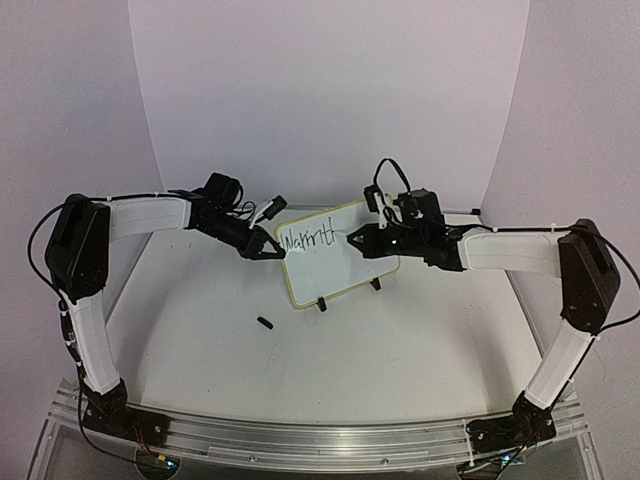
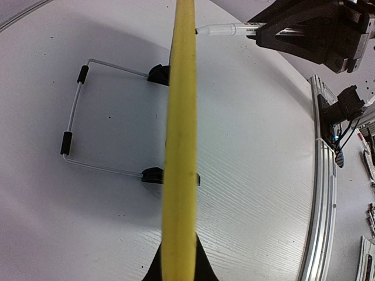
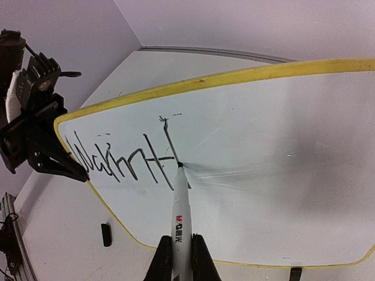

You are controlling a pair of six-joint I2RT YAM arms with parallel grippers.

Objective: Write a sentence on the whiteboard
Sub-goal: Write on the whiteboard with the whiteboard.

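Note:
The whiteboard [image 1: 338,268] stands tilted on the table, with the yellow rim [image 2: 179,146] seen edge-on in the left wrist view. My left gripper [image 1: 272,250] [image 2: 179,257] is shut on the board's left edge. The sentence [image 1: 307,240] [image 3: 123,161] consists of one black line, reading roughly "Warmth", its last letter only partly drawn. My right gripper [image 1: 352,240] [image 3: 181,257] is shut on a white marker [image 3: 180,216] [image 2: 225,28]. The marker's tip touches the board face [image 3: 281,175] at that last letter.
A small black marker cap [image 1: 264,322] [image 3: 106,234] lies on the table in front of the board. Behind the board are its wire stand [image 2: 73,123] and black clip feet [image 2: 153,174] [image 1: 322,303]. An aluminium rail [image 1: 300,440] runs along the near edge.

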